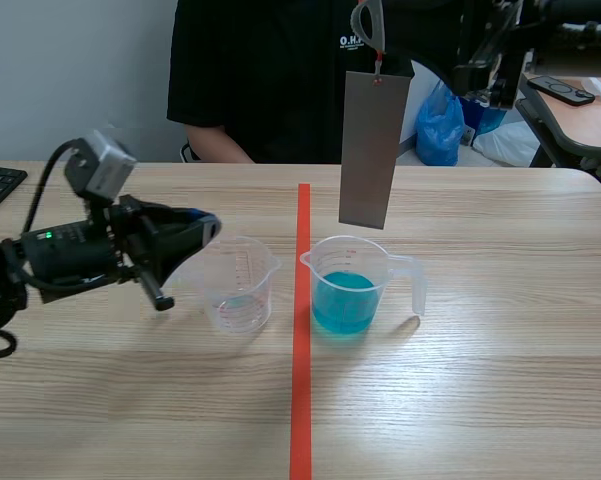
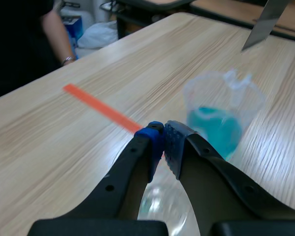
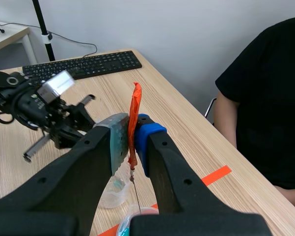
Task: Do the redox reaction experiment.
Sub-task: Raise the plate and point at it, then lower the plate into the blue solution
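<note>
Plate [image 1: 373, 150]: hangs upright from orange strip [image 3: 134, 105], lower edge just above blue beaker [image 1: 347, 290], apart from its rim.
Right gripper [image 3: 132, 142]: raised high, jaws clamped on the strip.
Blue beaker: stands just right of tape line [image 1: 301, 400], handle turned away from it.
Clear beaker [image 1: 240, 290]: stands just left of the line, apart from blue beaker.
Left gripper [image 2: 163, 130]: jaws closed on nothing, tips at clear beaker's left rim.
Table [image 1: 500, 380]: far edge runs well behind both beakers.

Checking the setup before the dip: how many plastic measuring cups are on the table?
2. A nearly empty clear cup left of the tape line; a cup of blue liquid right of it.
</note>
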`<act>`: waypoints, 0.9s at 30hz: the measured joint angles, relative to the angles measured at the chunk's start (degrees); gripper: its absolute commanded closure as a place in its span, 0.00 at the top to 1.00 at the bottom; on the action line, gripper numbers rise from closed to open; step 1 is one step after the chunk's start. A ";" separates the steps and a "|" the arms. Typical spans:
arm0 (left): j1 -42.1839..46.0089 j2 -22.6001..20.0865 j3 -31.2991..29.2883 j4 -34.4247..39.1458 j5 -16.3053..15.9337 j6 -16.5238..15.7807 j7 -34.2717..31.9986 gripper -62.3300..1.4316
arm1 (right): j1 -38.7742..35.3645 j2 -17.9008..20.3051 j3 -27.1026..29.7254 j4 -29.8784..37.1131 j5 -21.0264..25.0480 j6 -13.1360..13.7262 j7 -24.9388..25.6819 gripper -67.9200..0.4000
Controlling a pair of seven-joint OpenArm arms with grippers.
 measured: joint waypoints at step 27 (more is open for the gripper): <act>64.43 -0.79 -47.43 0.02 27.39 15.08 -34.82 0.08 | 0.00 0.00 0.00 -0.24 -0.17 0.00 0.04 0.03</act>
